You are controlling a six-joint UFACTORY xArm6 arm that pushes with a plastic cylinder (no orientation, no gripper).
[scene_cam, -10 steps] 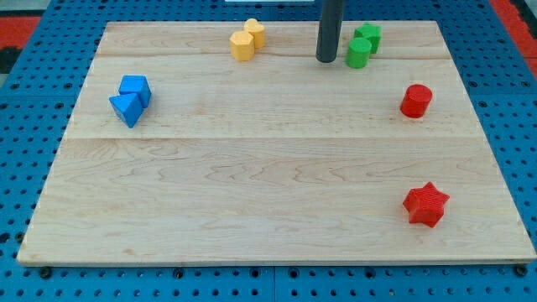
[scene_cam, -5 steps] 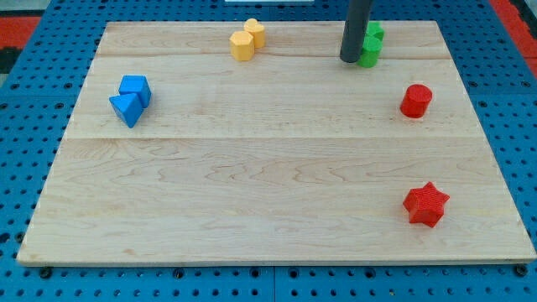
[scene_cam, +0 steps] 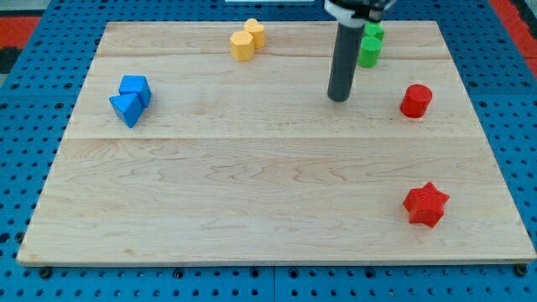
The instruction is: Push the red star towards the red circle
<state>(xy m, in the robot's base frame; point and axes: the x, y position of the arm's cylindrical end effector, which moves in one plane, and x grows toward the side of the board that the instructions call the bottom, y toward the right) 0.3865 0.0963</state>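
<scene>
The red star (scene_cam: 426,204) lies near the board's lower right corner. The red circle (scene_cam: 415,101) stands above it, near the right edge. My tip (scene_cam: 338,98) rests on the board left of the red circle and well above and left of the red star, touching neither. The rod rises from it toward the view's top.
Two green blocks (scene_cam: 368,45) sit at the top, just right of the rod. Two yellow blocks (scene_cam: 247,39) sit at the top centre. A blue cube (scene_cam: 135,87) and a blue triangle (scene_cam: 126,108) touch at the left. The wooden board (scene_cam: 252,210) lies on a blue pegboard.
My tip moved right to the green blocks, then down the view toward the board's middle. A green block has moved slightly right.
</scene>
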